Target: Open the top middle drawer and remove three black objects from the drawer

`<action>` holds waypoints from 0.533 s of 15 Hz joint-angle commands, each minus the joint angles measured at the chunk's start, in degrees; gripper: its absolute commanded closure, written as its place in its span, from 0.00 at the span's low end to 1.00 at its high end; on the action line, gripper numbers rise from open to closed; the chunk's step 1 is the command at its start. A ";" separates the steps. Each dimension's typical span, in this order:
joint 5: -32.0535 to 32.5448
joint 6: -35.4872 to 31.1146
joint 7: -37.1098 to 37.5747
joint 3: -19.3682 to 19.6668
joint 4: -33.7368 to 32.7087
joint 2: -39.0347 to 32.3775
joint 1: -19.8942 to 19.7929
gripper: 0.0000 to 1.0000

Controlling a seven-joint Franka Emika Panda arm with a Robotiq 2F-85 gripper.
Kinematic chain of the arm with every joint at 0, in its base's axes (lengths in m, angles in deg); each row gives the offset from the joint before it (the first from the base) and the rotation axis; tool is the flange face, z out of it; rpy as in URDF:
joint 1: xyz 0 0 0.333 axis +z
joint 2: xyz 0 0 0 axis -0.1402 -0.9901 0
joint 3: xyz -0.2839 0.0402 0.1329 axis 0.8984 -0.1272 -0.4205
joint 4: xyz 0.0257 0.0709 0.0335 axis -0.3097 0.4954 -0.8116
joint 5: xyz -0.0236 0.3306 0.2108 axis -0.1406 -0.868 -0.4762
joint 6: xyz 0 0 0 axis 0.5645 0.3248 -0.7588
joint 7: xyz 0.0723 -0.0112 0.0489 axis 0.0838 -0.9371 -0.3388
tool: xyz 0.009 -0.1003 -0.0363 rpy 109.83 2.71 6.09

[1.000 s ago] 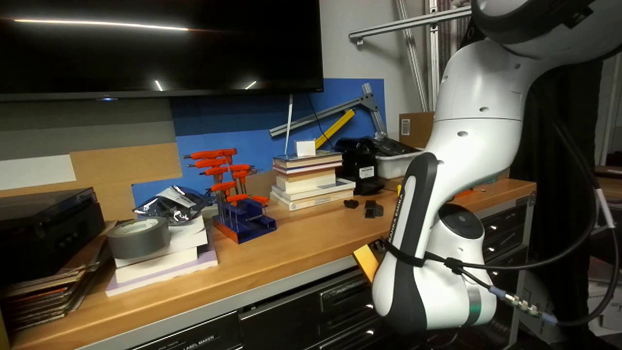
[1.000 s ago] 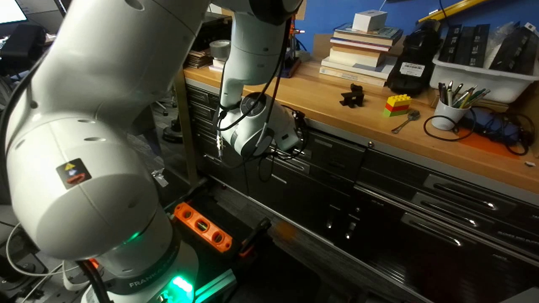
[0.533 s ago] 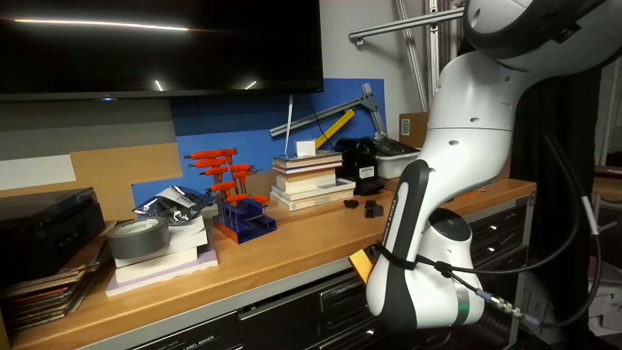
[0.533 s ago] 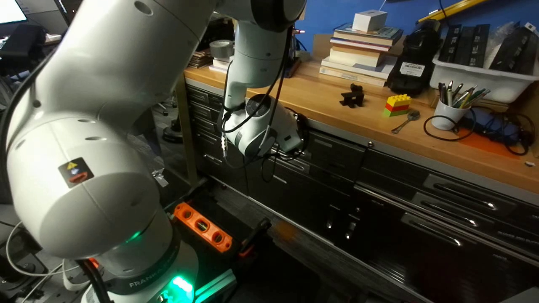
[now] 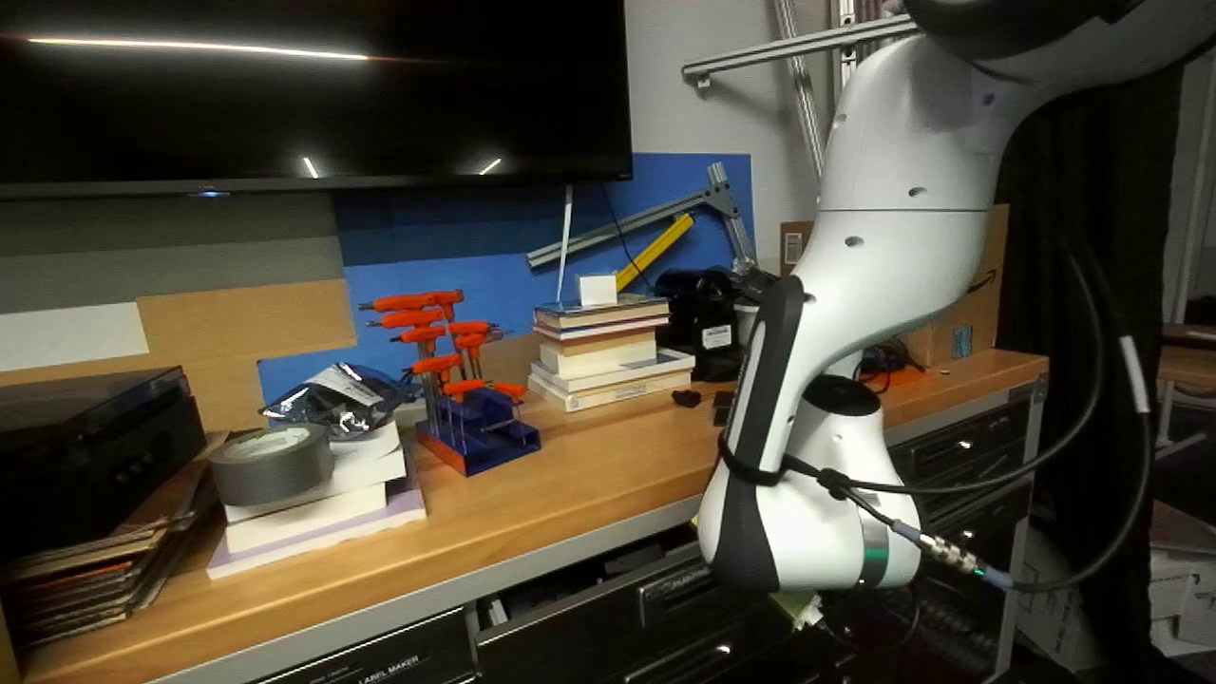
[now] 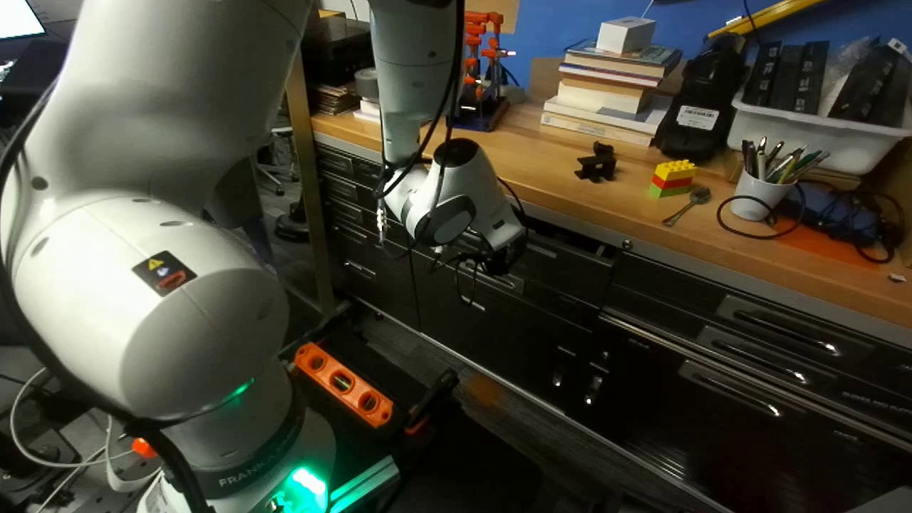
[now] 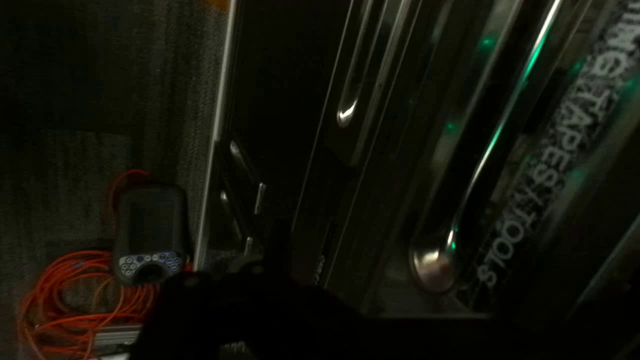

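In an exterior view, at least two small, chunky matte-black pieces (image 5: 686,398) lie at four o'clock. In an exterior view, one studded yellow-red-green block (image 6: 671,179) stands at two o'clock, one grey metal spoon (image 6: 697,197) and one round white cup (image 6: 764,188) near three.

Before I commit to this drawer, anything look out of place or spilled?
A spoon lies on the workbench beside toy bricks; it seems odd among books and tools. No spill shows, though the wrist view is dark.
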 commanded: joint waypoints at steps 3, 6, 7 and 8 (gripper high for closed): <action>-10.39 16.95 -8.59 19.47 5.51 6.44 19.22 0.00; -7.24 25.84 -7.98 30.83 8.70 7.42 28.67 0.00; -5.85 28.75 -7.51 34.37 9.56 7.41 31.62 0.00; -4.37 31.70 -6.98 37.66 10.29 7.31 34.40 0.00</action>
